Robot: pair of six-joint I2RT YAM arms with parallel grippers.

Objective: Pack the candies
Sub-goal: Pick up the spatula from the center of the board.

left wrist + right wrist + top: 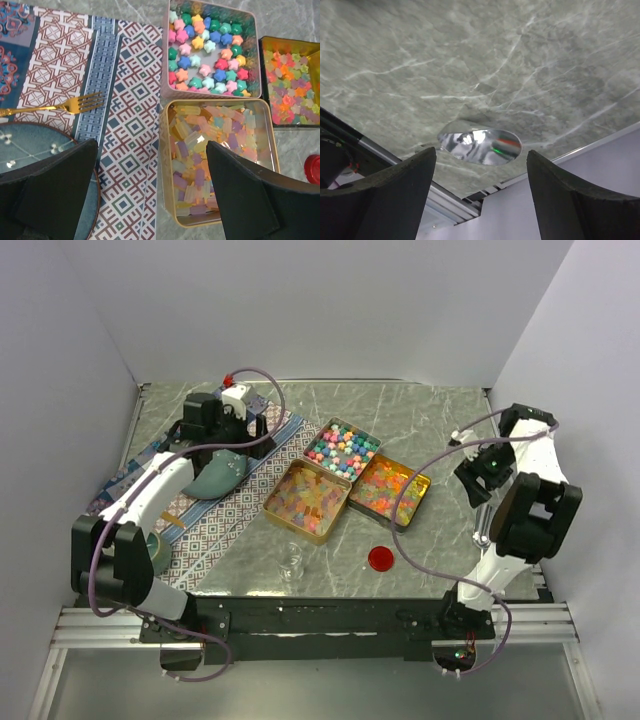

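Grey marble table (pixel 430 420): the candies (pixel 342 450) all lie in three open tins (pixel 266 506), and the little jar (pixel 291 562) looks empty, so packing seems unstarted. The left fingers (pixel 250 435) and right fingers (pixel 472 480) gape, holding nothing.

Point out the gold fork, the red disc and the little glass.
gold fork (pixel 72 104), left wrist view, base of its tines.
red disc (pixel 380 558), top view, its centre.
little glass (pixel 291 561), top view, its side wall.
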